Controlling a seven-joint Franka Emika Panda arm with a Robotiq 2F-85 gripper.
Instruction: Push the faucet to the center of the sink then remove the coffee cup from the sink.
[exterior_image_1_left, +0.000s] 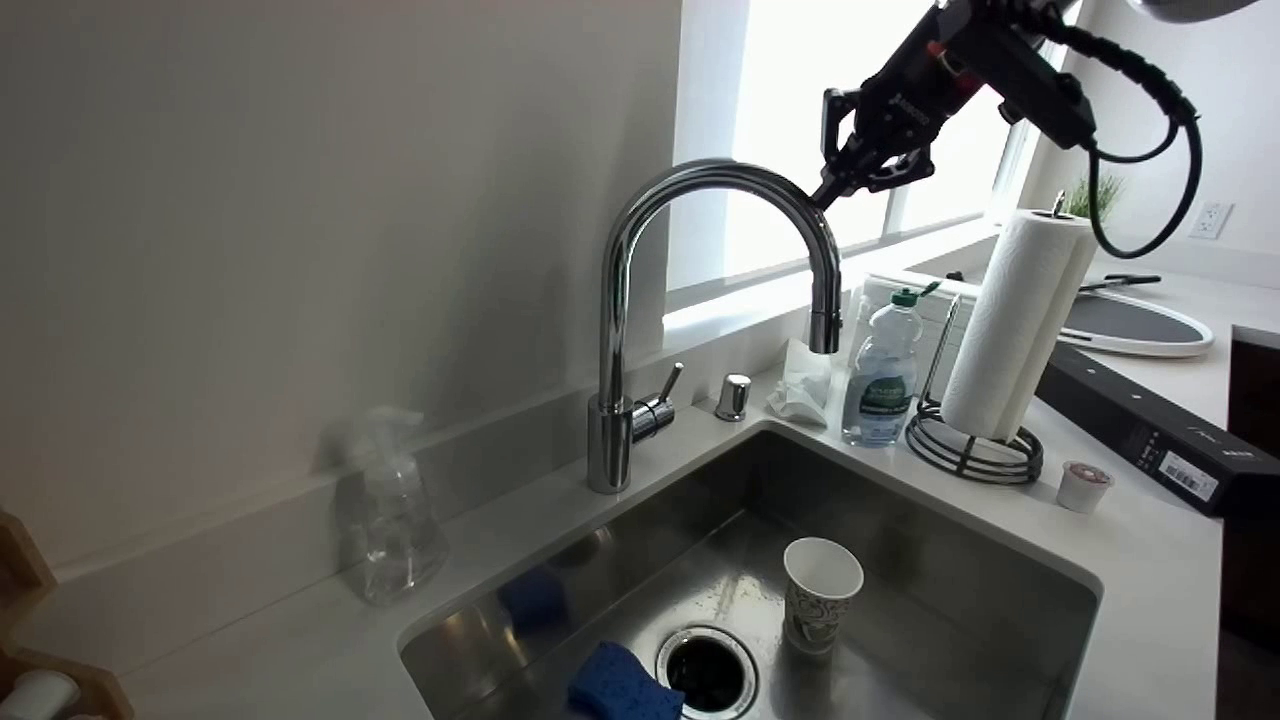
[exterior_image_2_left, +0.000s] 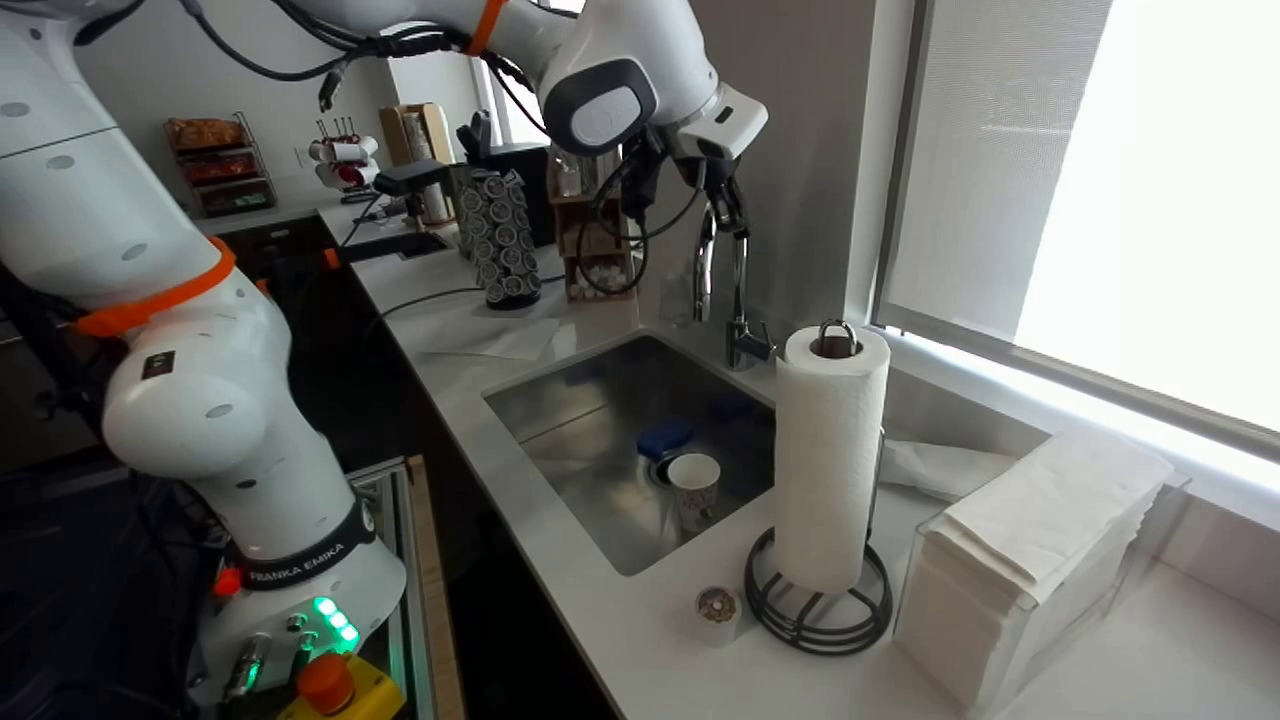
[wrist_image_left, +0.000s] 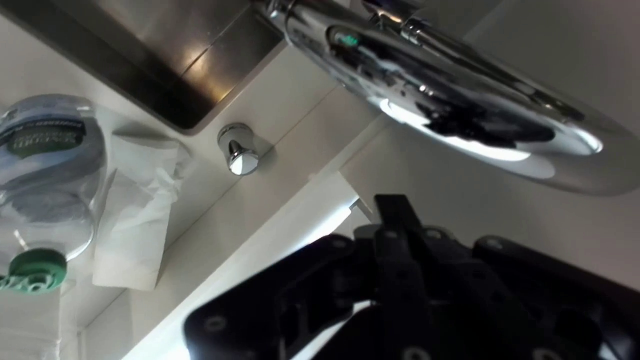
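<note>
within one sink (exterior_image_1_left: 950, 590) sit one cup (exterior_image_1_left: 820, 600) and one sponge (exterior_image_1_left: 625, 687).

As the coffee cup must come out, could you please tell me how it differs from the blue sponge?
The coffee cup is white and patterned; the sponge is blue. The cup stands upright, open-topped; the sponge lies low. Both are in the sink.

“FRANKA EMIKA” is printed on the dark band (exterior_image_2_left: 310, 560) at the foot of the robot arm (exterior_image_2_left: 185, 410), and “ROBOTIQ” can faintly be made out on the gripper (exterior_image_1_left: 824, 196). A barcode sticker (exterior_image_1_left: 1188, 475) is borne by the black box (exterior_image_1_left: 1120, 402) — its print, like that on the label (exterior_image_1_left: 884, 395) of the green-capped bottle (exterior_image_1_left: 892, 340), too blurred to be read.
</note>
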